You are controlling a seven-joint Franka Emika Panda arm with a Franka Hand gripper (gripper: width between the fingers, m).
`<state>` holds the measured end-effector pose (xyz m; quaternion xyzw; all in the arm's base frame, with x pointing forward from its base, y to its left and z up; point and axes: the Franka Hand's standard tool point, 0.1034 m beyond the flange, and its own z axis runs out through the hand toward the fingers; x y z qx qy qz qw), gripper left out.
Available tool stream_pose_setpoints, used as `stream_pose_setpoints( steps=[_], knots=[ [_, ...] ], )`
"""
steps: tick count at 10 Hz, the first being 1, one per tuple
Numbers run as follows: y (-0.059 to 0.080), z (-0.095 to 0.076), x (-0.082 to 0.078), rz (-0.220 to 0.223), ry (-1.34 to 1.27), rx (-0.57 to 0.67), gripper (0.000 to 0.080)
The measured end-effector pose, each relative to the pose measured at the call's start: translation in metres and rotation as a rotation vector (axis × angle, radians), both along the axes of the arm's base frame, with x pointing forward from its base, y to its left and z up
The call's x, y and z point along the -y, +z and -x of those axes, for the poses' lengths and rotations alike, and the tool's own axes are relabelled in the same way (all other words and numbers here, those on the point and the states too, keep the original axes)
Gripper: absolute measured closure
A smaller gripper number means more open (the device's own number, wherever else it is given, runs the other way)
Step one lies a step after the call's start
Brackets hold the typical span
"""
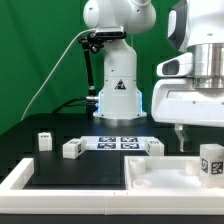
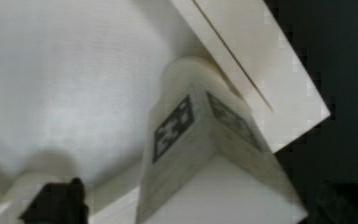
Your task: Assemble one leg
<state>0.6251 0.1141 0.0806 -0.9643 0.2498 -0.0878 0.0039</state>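
Leg [image 1: 209, 160] stands on the panel [image 1: 160, 178] at the exterior view's right, under the gripper [image 1: 196, 136]; jaws' state I cannot tell. Seating step seems underway; next, probably twisting it home

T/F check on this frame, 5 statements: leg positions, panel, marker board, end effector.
1. A leg stands on the large white panel. True.
2. Three more legs sit on the black table. True; the others are at and.
3. The marker board lies on the white panel. False; it lies on the black table, beyond the panel.
4. The end effector carries a leg clear of the panel. False; it hangs low over the panel, with no leg seen lifted.
5. The wrist view shows a tagged leg close up. True.
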Motion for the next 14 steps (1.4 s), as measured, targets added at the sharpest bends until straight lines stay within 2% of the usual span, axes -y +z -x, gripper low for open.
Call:
stream_pose_setpoints(
  steps=[4,6,8,9,10,11,14],
  knots=[
    [0.0007,0.0013,-0.0094,0.061,0.331,-0.01,0.0151],
    [0.0004,0.0014,-0.009,0.089,0.496,-0.017,0.0151],
    [0.0001,0.0013,-0.0083,0.091,0.504,-0.018,0.0174],
    [0.0001,0.0013,-0.008,0.091,0.503,-0.018,0.0344],
    [0.0001,0.0012,-0.0078,0.091,0.503,-0.018,0.0344],
    [0.0002,0.0011,-0.0078,0.09,0.5,-0.017,0.0511],
    [-0.0003,0.0006,-0.0063,0.064,0.35,-0.01,0.0509]
  ],
)
